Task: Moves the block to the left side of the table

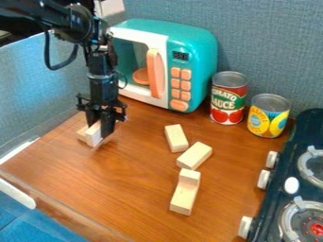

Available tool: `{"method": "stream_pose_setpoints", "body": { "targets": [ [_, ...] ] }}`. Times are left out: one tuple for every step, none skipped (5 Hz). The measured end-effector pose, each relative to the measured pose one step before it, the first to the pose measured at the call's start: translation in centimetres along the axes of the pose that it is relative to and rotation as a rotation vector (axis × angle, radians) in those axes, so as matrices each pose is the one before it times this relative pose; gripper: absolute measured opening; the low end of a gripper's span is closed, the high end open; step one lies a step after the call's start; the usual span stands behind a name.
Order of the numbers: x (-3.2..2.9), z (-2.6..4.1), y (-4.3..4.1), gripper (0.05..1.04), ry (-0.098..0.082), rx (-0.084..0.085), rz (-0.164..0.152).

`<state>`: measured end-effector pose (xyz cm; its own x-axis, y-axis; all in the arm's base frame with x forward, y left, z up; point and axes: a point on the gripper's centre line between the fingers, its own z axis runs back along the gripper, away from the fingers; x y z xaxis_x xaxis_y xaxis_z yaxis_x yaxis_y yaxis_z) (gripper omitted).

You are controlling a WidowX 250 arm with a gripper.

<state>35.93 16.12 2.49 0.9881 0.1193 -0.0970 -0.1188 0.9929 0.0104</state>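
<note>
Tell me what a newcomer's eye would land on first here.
Likely first is the turquoise toy microwave with its orange handle, at the back of the table. Next might come the black gripper, down at a pale wooden block on the table's left side. The red-labelled can just right of the microwave also stands out.

Black arm, looping black cable

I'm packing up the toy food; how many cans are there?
2: a red can beside the toy microwave, and a yellow-and-blue can nearer the stove. More could hide behind the microwave.
</note>
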Motion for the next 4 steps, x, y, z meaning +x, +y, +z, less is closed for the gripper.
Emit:
{"method": "stream_pose_setpoints", "body": {
  "targets": [
    [0.589, -0.590, 0.290, 0.310, 0.0114, -0.0112, 0.0104],
    [0.085, 0.058, -0.037, 0.310, 0.0015, -0.0002, 0.0170],
    [0.077, 0.063, 0.022, 0.310, -0.0059, 0.0016, -0.0030],
    [-0.229, -0.533, -0.146, 0.370, 0.0072, 0.0104, -0.0125]
  ]
}}
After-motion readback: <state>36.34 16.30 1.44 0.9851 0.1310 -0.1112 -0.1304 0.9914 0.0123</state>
